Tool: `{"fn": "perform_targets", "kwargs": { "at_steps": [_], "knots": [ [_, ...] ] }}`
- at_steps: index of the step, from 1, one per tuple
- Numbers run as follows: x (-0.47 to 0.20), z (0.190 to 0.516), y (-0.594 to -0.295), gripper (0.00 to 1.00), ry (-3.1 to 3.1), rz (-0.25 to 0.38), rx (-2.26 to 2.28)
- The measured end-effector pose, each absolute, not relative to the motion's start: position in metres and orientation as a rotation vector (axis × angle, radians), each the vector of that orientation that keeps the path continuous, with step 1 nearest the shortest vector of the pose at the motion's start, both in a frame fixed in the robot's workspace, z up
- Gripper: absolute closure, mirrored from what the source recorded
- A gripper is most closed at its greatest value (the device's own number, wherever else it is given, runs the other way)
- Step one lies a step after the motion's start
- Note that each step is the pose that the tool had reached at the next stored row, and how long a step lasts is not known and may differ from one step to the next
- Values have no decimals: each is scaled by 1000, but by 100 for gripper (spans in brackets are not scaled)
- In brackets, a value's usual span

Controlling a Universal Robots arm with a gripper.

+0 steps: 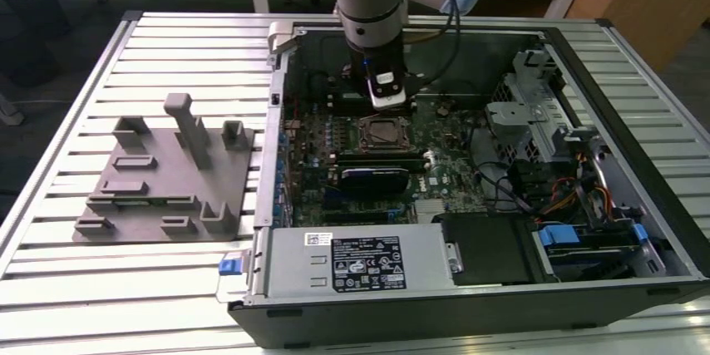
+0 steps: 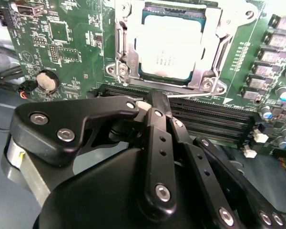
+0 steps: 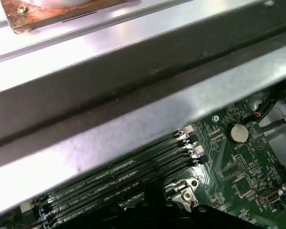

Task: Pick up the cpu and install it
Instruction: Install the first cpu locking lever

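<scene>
The cpu (image 2: 168, 47) lies in the socket (image 2: 123, 52), so I judge placing is done. The gripper (image 1: 388, 99), pinched narrow and empty, hangs at the socket's 12 o'clock in the exterior view. Any retreat calls for a straight lift.

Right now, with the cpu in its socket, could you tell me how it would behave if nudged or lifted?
The cpu looks like a thin flat metal-topped plate, so probably stiff and light. Its smooth top may be slippery; the socket frame likely blocks sliding.
</scene>
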State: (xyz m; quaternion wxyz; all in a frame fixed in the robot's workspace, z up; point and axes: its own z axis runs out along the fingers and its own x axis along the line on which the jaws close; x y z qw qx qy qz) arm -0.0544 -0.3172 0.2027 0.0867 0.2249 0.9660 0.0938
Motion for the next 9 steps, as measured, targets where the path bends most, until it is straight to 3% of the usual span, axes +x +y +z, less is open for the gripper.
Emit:
{"fn": "perform_targets", "kwargs": {
  "at_steps": [9],
  "knots": [
    [-54,199,-313,89,2861,268,716]
  ]
}}
